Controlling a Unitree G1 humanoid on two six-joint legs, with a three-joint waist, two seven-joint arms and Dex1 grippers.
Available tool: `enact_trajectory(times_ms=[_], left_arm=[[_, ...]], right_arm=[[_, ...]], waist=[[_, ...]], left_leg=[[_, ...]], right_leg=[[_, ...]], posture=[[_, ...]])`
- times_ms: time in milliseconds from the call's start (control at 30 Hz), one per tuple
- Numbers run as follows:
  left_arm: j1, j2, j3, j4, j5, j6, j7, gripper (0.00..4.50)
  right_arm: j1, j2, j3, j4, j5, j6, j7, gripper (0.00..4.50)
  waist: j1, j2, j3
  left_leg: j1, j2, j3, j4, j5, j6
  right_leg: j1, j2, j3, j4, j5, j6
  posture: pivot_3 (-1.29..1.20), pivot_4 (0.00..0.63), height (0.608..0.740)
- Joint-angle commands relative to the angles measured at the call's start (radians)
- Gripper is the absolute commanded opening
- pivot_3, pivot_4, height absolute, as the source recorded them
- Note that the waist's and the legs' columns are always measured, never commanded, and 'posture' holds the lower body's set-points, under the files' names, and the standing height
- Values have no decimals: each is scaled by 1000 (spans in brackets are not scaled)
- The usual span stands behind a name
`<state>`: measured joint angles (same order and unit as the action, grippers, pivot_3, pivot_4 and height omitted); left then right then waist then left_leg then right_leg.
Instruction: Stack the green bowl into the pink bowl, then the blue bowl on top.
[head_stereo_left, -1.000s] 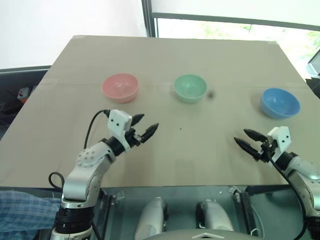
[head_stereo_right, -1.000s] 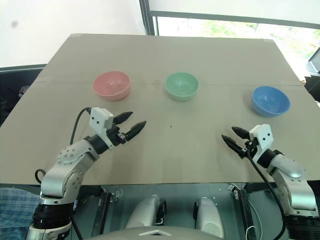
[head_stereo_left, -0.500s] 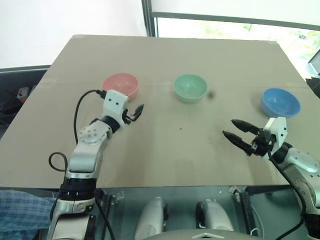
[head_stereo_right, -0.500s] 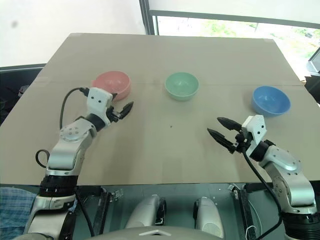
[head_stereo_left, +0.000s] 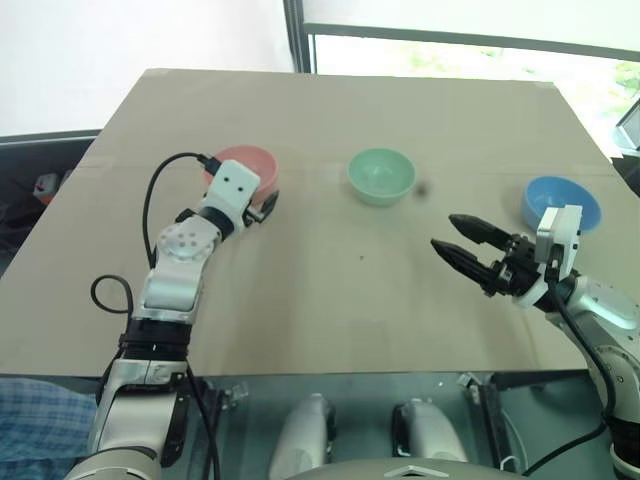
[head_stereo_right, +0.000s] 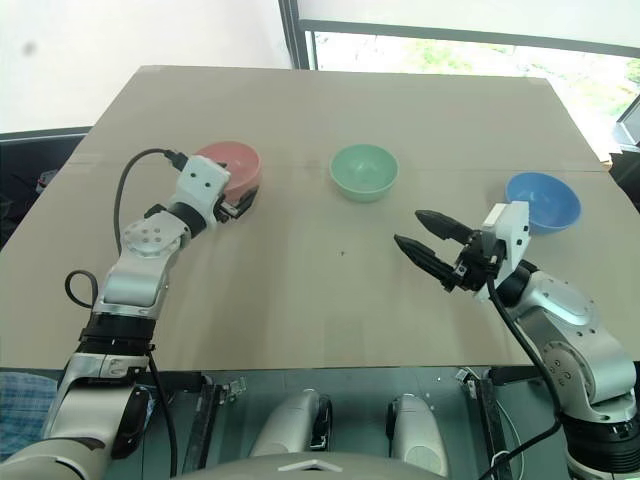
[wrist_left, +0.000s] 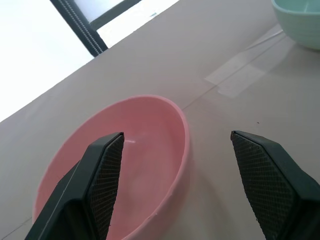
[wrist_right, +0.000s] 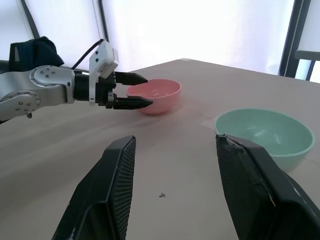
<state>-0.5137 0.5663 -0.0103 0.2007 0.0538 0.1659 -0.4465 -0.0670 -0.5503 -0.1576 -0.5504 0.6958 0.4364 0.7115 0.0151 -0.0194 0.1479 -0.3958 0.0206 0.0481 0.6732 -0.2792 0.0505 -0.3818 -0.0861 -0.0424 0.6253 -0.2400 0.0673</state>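
Tan cardboard covers the table (head_stereo_left: 330, 290), a broad flat sheet running from the near edge up to a window at the far side, with a strip of clear tape across it near the bowls. On this surface the three bowls stand upright in a row along the far half, well apart from one another, none of them stacked.

Next in size are the two arms. The left arm reaches forward over the left part of the table, a black cable looping from its wrist; the right arm comes in from the right edge and points toward the table's middle.

The pink bowl (head_stereo_left: 243, 168) stands at the left end of the row, the green bowl (head_stereo_left: 381, 175) in the middle, and the blue bowl (head_stereo_left: 560, 202) at the right end, partly behind the right wrist's white camera block.

The left gripper (wrist_right: 131, 90) is at the pink bowl, its black fingers spread wide with the near side of the rim between them; in the left wrist view neither pad touches the bowl, so it grasps nothing. The right gripper (head_stereo_left: 462, 244) hovers above bare cardboard between the green and blue bowls, fingers released and apart, holding nothing.
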Motion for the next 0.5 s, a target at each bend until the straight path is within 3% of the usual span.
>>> enact_trajectory(times_ms=[33, 500], left_arm=[[-29, 21, -4, 25, 21, -20, -14, 3636], [-129, 28, -46, 197, 83, -53, -46, 3636]], right_arm=[[-5, -14, -35, -60, 48, 11, -10, 2676], [29, -39, -24, -114, 68, 13, 4, 2676]], waist=[[-1, 0, 0], [0, 0, 0]], left_leg=[[0, 0, 0, 0, 0, 0], [-1, 0, 0, 1, 0, 0]], right_leg=[[0, 0, 0, 0, 0, 0], [0, 0, 0, 0, 0, 0]], posture=[[0, 150, 740], [0, 150, 740]])
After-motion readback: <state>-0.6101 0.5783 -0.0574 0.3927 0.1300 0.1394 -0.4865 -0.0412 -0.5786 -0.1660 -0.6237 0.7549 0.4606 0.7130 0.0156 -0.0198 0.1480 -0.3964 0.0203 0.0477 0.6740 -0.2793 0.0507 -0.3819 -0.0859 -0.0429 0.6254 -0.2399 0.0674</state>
